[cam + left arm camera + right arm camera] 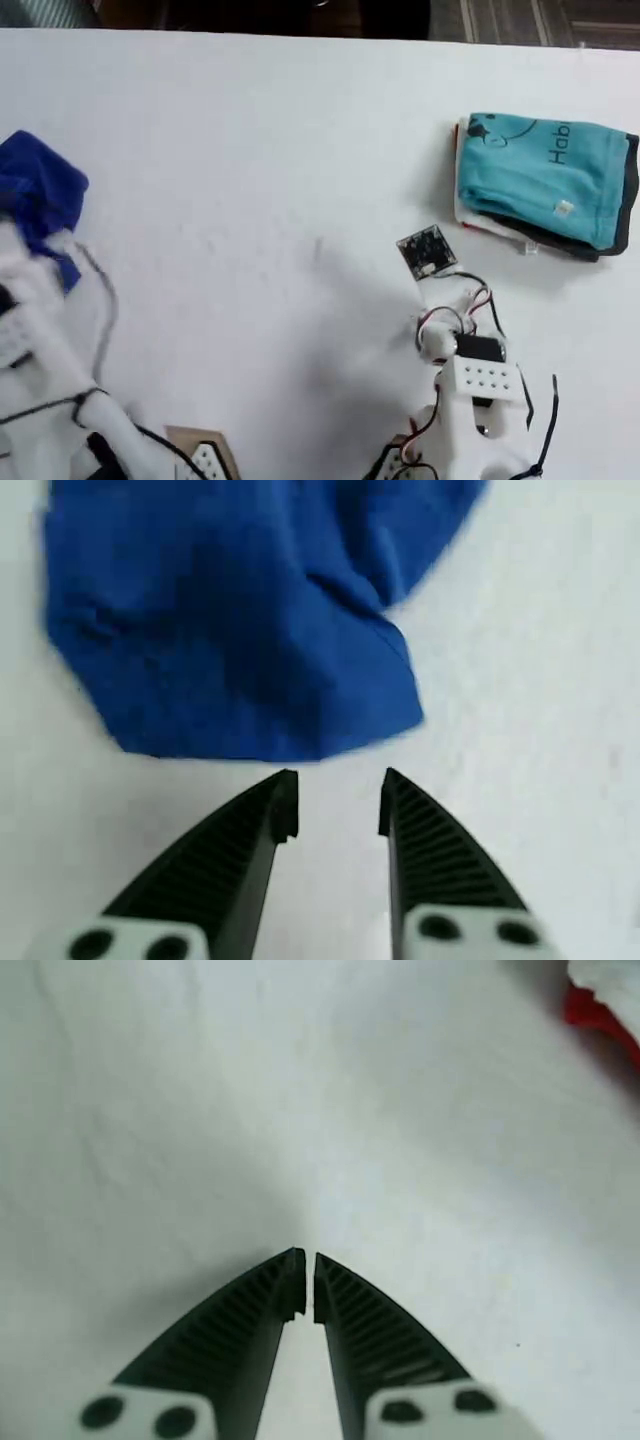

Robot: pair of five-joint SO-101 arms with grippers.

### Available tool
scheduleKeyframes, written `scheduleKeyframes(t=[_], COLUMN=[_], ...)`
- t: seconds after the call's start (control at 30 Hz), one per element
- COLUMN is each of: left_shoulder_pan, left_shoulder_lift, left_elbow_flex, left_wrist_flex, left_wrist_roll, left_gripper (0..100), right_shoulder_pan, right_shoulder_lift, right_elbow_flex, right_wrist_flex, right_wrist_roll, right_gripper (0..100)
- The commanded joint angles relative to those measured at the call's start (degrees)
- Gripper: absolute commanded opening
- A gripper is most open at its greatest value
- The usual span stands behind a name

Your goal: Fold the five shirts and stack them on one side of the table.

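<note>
Status, shirt folding.

- Folded stack (545, 185) sits at about 2 o'clock on the desk (250, 150), near the far right edge. The teal shirt (540, 165) is on top, with a dark layer under it and a sliver of white and red at the stack's 9 o'clock side. I cannot count the layers from here. My reading: this corner is the chosen stacking side, which keeps the middle of the desk free for folding.
- Blue shirt (38, 190) is at 9 o'clock on the desk, bunched and unfolded, well apart from the stack. I judge it to be the last shirt to handle.
- Left arm (45, 350) comes up from 7 o'clock, and its far end overlaps the blue shirt in the high view.
- Left hand (337, 802): fingers apart with a clear gap, nothing between them. The tips are just short of the near edge of the blue shirt (230, 620), not touching it. The hand is lined up on a hem, which I take as the approach to a pinch.
- Right arm (470, 380) stands at 5 o'clock, with its wrist toward the stack's 7 o'clock corner.
- Right hand (309, 1282): fingers together with only a hairline slit, holding nothing, over bare desk. A scrap of red cloth (600, 1015) shows at the edge of the right wrist view, probably the stack's lower layer.

Next move, as I see it: pinch the blue hem and drag the shirt toward the centre to spread it. Risk: the bunched cloth may lift as a lump rather than open flat.
</note>
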Motion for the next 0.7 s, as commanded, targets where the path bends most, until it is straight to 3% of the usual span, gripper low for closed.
scheduleKeyframes(t=[0.0, 0.1, 0.23, 0.5, 0.67], left_shoulder_pan=[-6.2, -10.5, -14.2, -13.5, -12.6], left_shoulder_lift=[6.8, 18.5, 36.7, 69.2, 83.2], left_elbow_flex=[-17.4, -27.6, -41.7, -79.3, -106.6], left_wrist_flex=[3.3, 6.9, 12.7, 36.6, 45.4], left_wrist_roll=[-6.1, -10.1, -10.4, -10.0, -10.0], left_gripper=[17, 17, 17, 17, 17], right_shoulder_pan=[-0.2, -0.2, -0.2, -0.2, -0.2], right_shoulder_lift=[-1.3, -1.3, -1.3, -1.3, -1.3], right_elbow_flex=[-0.3, -0.3, -0.3, -0.3, -0.3], right_wrist_flex=[-0.9, -1.0, -1.0, -1.0, -1.0], right_wrist_roll=[-0.4, -0.4, -0.4, -0.4, -0.4], right_gripper=[1.9, 1.9, 1.9, 1.9, 1.9])
